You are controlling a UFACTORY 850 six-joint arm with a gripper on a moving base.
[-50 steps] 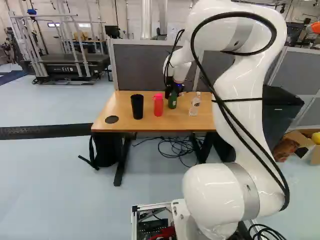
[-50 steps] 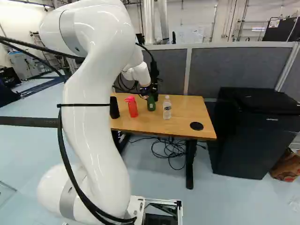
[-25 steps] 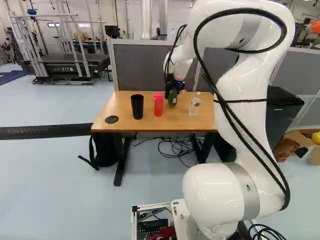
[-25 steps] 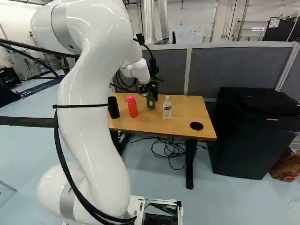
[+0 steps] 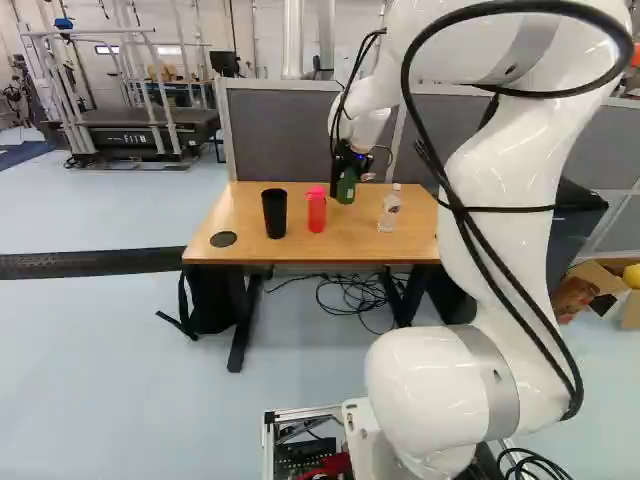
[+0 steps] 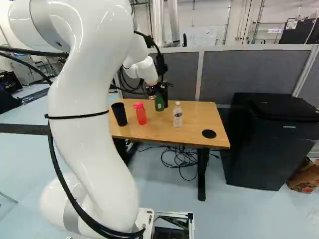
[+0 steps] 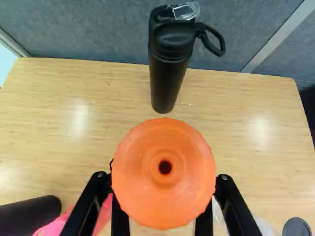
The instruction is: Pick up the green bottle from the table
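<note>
Grey partition panels (image 6: 254,74) stand behind the table, wider than anything else here. The white arm (image 6: 94,124) rises on the near side of the table and reaches out over its back part. The table (image 6: 199,119) itself has a light wooden top and dark legs. A black cabinet (image 6: 274,144) stands on the floor past the table's right end. A tangle of black cables (image 5: 350,297) lies on the floor beneath the table, and a black backpack (image 5: 212,300) sits under its left end.

The black gripper (image 5: 346,172) hangs over the back half of the table. Its fingers (image 7: 88,204) are clamped on the green bottle (image 6: 159,103), one to each side of its round orange top (image 7: 163,196). The bottle is upright, held just above the table's back half, near the middle of its width.

A tall black bottle with a carrying loop (image 7: 170,73) stands by the table's back edge. On the table's left half are a black cup (image 5: 274,213) and, closer to the table's middle, a red bottle (image 5: 316,210). A clear bottle (image 6: 178,114) stands right of the table's middle. Smallest are two dark discs, one set in the table's left side (image 5: 223,239), the other in its right (image 6: 209,134).
</note>
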